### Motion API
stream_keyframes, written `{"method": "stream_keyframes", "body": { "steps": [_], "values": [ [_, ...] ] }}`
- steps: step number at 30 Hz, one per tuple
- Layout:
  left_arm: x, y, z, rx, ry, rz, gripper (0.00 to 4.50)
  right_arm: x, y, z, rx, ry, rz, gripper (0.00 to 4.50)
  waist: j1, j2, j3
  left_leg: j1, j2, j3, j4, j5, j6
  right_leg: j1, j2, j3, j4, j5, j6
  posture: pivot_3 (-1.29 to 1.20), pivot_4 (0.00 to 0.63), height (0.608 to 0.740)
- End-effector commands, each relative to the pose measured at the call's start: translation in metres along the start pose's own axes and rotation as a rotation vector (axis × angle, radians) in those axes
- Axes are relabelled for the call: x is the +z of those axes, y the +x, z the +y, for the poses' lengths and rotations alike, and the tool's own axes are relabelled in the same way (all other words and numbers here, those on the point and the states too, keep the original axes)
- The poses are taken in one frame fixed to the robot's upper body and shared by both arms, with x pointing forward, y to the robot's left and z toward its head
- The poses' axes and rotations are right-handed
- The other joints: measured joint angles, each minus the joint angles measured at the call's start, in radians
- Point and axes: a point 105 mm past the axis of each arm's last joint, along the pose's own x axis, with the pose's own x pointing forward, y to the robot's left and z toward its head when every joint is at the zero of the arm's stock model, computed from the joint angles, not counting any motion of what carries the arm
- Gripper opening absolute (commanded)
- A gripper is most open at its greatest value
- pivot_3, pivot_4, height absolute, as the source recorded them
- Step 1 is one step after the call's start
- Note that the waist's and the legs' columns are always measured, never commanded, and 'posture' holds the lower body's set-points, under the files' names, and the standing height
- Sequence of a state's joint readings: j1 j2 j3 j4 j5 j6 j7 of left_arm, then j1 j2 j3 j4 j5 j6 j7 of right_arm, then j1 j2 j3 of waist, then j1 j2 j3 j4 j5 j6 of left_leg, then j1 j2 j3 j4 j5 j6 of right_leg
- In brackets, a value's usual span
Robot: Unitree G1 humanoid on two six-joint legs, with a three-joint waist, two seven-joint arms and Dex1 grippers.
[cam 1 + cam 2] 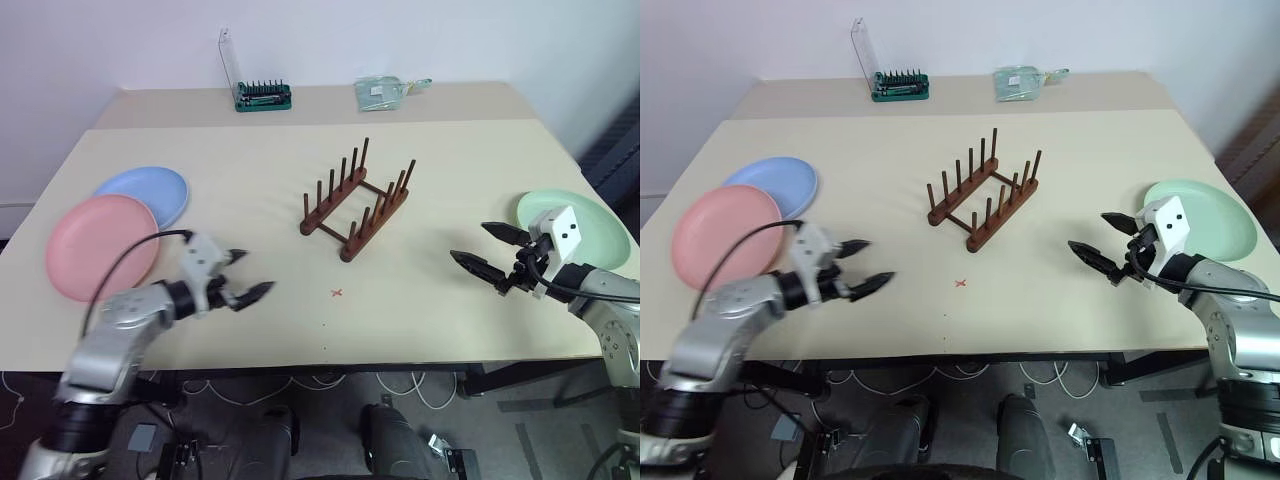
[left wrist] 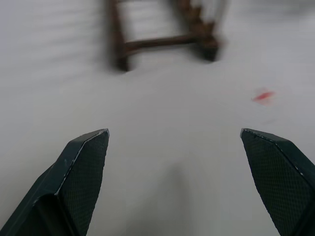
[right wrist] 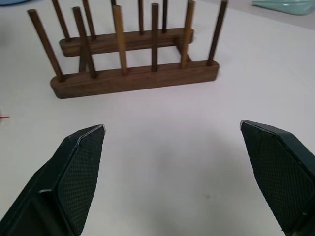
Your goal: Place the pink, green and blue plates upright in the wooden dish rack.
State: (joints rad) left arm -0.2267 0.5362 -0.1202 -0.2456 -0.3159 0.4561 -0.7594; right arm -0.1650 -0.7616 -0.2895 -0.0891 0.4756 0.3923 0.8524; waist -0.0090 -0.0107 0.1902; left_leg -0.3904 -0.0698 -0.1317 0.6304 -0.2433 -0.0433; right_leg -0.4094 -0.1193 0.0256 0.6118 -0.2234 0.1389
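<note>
The wooden dish rack [image 1: 357, 204] stands empty in the middle of the table, also seen in the right wrist view [image 3: 133, 73]. At the left lies the pink plate [image 1: 100, 245], overlapping the blue plate [image 1: 148, 192] behind it. The green plate [image 1: 585, 222] lies flat at the right edge, partly hidden by my right wrist. My left gripper [image 1: 248, 276] hovers open over the table just right of the pink plate, pointing toward the rack. My right gripper [image 1: 487, 250] is open too, just left of the green plate, aimed at the rack. Neither holds anything.
A green screwdriver-bit holder [image 1: 262, 96] with a raised clear lid and a clear packet [image 1: 385, 92] sit at the table's back edge. A small red cross [image 1: 337, 293] marks the tabletop in front of the rack. Cables lie on the floor below the front edge.
</note>
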Motion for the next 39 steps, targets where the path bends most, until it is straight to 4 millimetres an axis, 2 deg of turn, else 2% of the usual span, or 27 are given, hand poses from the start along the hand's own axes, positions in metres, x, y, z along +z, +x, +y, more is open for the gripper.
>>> {"method": "stream_keyframes", "body": {
  "steps": [1,5,9,13,15,21,24,29,33,39],
  "values": [
    [-0.006,0.026,-0.007,-0.001,0.063,0.037,4.40,0.016,-0.002,0.009,0.001,-0.038,-0.047,4.50,-0.002,0.001,0.000,0.000,0.000,0.000,0.000,0.000,0.000,0.000,0.000,0.000,0.000,0.000,0.000,0.00,0.150,0.740],
    [-0.021,0.064,-0.014,0.046,0.013,0.060,4.40,0.014,-0.009,0.018,-0.021,-0.039,-0.043,4.50,0.000,0.001,-0.001,0.000,0.000,0.000,0.000,0.000,0.000,0.000,0.000,0.000,0.000,0.000,0.000,0.00,0.150,0.740],
    [-0.025,0.088,-0.017,0.110,-0.009,0.068,4.40,0.011,-0.020,0.018,-0.062,-0.027,-0.031,4.50,0.017,0.002,-0.002,0.000,-0.001,0.000,0.001,0.000,0.000,0.001,0.000,0.000,0.000,0.000,0.001,0.00,0.150,0.740],
    [-0.025,0.095,-0.015,0.121,-0.046,0.048,4.40,0.014,-0.023,0.025,-0.069,-0.025,-0.033,4.50,0.023,0.002,-0.003,0.001,-0.001,0.000,0.002,0.000,0.000,0.003,-0.001,0.000,-0.002,-0.001,0.002,0.00,0.150,0.740],
    [-0.020,0.107,-0.019,0.100,-0.085,0.021,4.40,0.012,-0.025,0.030,-0.045,-0.003,-0.029,4.50,0.024,0.002,-0.003,0.001,-0.001,0.000,0.002,0.000,0.000,0.003,-0.001,0.000,-0.001,-0.001,0.002,0.00,0.150,0.740],
    [-0.016,0.125,-0.031,0.007,-0.096,0.009,4.40,0.005,-0.014,0.054,0.039,0.025,-0.011,4.50,0.024,0.002,-0.003,0.001,-0.001,0.000,0.002,0.000,0.001,0.004,-0.001,0.000,-0.001,-0.001,0.003,0.00,0.150,0.740],
    [-0.012,0.128,-0.033,0.008,-0.078,-0.005,3.55,0.000,-0.008,0.057,0.043,0.027,-0.008,4.50,0.024,0.002,-0.003,0.001,-0.002,0.000,0.002,0.000,0.001,0.004,-0.001,0.000,-0.001,-0.001,0.003,0.00,0.150,0.740],
    [-0.017,0.119,-0.023,0.034,-0.022,0.006,1.21,-0.002,-0.001,0.064,0.073,0.041,-0.009,4.50,0.022,0.002,-0.003,0.001,-0.002,0.000,0.002,-0.001,0.001,0.004,-0.001,0.000,-0.001,-0.002,0.003,0.00,0.150,0.740],
    [-0.003,0.108,-0.033,-0.129,0.100,-0.080,1.21,-0.016,0.003,0.077,0.125,0.031,0.051,4.50,0.019,0.002,-0.003,0.001,-0.001,0.000,0.001,-0.001,0.001,0.003,-0.001,0.000,-0.001,-0.002,0.003,0.00,0.150,0.740],
    [0.002,0.099,-0.026,-0.309,0.170,-0.081,1.21,-0.032,0.004,0.083,0.160,0.015,0.124,4.50,0.020,0.002,-0.003,0.001,-0.001,0.000,0.001,-0.001,0.001,0.002,-0.001,0.000,-0.001,-0.002,0.003,0.00,0.150,0.740]
  ]
}}
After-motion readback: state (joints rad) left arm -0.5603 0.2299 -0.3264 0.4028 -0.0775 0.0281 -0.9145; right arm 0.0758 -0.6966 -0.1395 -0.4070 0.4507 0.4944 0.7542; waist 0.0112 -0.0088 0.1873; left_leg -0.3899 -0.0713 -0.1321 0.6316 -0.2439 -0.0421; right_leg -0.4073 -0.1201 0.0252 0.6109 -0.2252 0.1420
